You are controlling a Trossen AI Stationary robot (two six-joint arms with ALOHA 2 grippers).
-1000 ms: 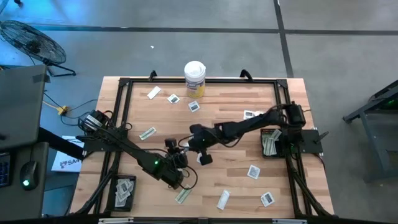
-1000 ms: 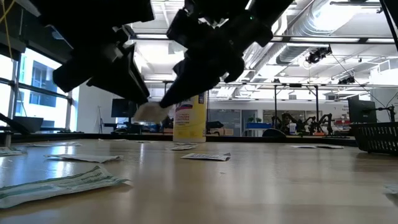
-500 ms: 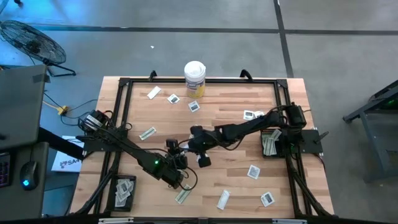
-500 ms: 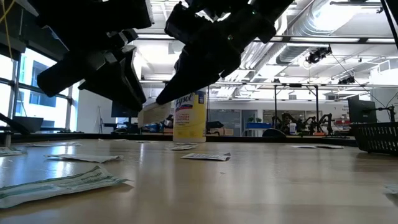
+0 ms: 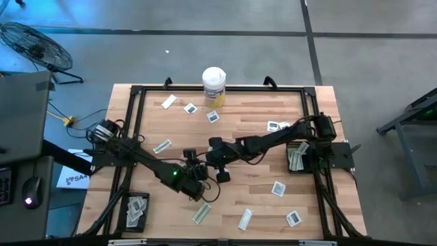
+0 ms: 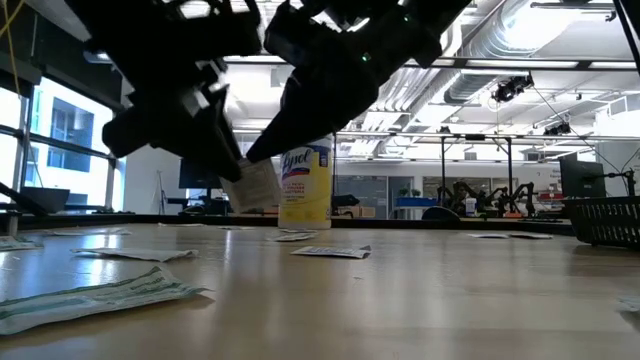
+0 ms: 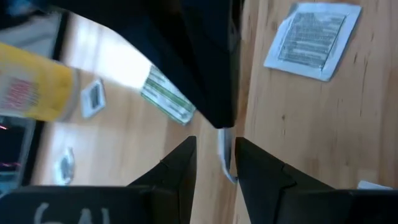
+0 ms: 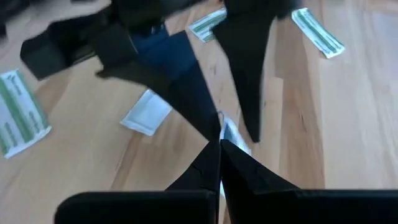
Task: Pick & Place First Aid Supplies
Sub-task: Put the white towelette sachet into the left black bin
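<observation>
Item: one small white packet [image 6: 252, 186], hanging edge-down, long axis near vertical, clear above the worktop [image 5: 259, 198] near its middle. Grasped between the fingers of the right pincer. Left pincer part open, empty, its tips just beside the packet (both arms equally near; a hand-over looks likely).

The table [image 5: 259, 198] is pale wood with visible grain and a smooth, faintly sheened top, framed by matt black metal rails [image 5: 225, 88]. The packets [image 5: 278, 188] look like thin crinkled paper or foil, white and pale green. The canister [image 5: 214, 86] is glossy white plastic with a printed yellow label. Both arms are matt black
</observation>
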